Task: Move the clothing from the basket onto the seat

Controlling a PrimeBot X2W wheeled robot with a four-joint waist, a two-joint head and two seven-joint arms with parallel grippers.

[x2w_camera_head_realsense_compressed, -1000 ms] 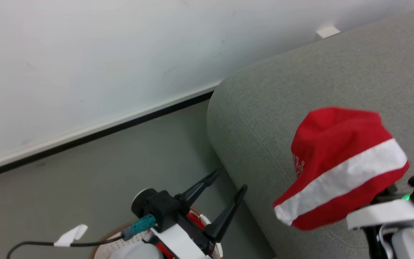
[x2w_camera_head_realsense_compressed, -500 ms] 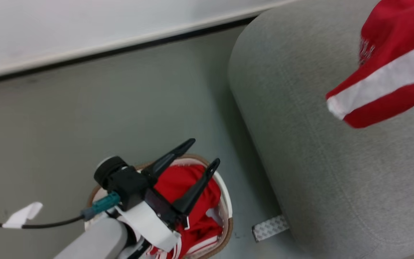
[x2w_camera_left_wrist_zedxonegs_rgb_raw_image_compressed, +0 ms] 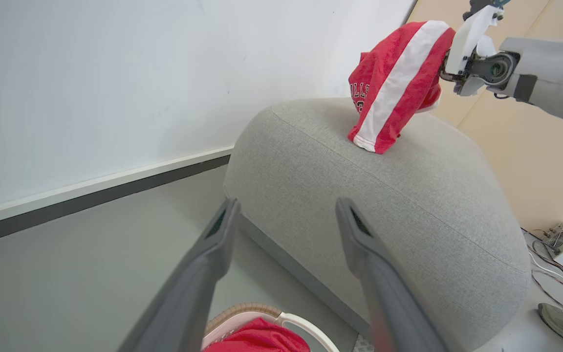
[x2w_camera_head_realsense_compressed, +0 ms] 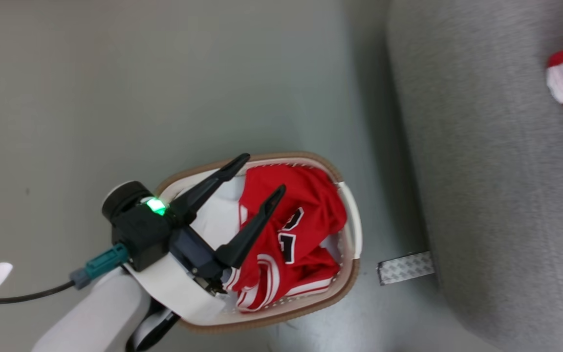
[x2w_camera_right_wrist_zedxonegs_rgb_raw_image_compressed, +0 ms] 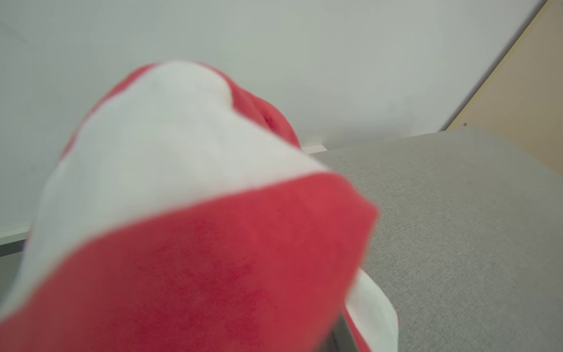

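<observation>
1. Down has tipped the head view since a second ago (the camera's move, not the things'): the basket (x2w_camera_head_realsense_compressed: pixel 306 155), then barely peeking in at the bottom edge, now sits whole on the floor (x2w_camera_head_realsense_compressed: pixel 115 98).
2. Over it hovers the left gripper (x2w_camera_head_realsense_compressed: pixel 264 172), fingers spread wide apart with nothing between them and a green light (x2w_camera_head_realsense_compressed: pixel 154 205) glowing on its body.
3. Inside the basket lies a crumpled red jersey (x2w_camera_head_realsense_compressed: pixel 311 210), its black-and-white number patch (x2w_camera_head_realsense_compressed: pixel 292 234) facing up.
4. Just right of the basket stands the grey seat (x2w_camera_head_realsense_compressed: pixel 482 171), with a strip of silvery tape (x2w_camera_head_realsense_compressed: pixel 405 266) on the floor at its foot.
5. Over in the left wrist view, the right gripper (x2w_camera_left_wrist_zedxonegs_rgb_raw_image_compressed: pixel 452 58) has its fingers clamped on a red garment (x2w_camera_left_wrist_zedxonegs_rgb_raw_image_compressed: pixel 394 83) with a broad white stripe, held up over the seat top.
6. That garment's lower hem hangs down to the cushion; whether it is touching or just clear, I cannot tell.
7. Right wrist view: the same cloth, blurred, right up against the lens, with the seat behind it.
</observation>
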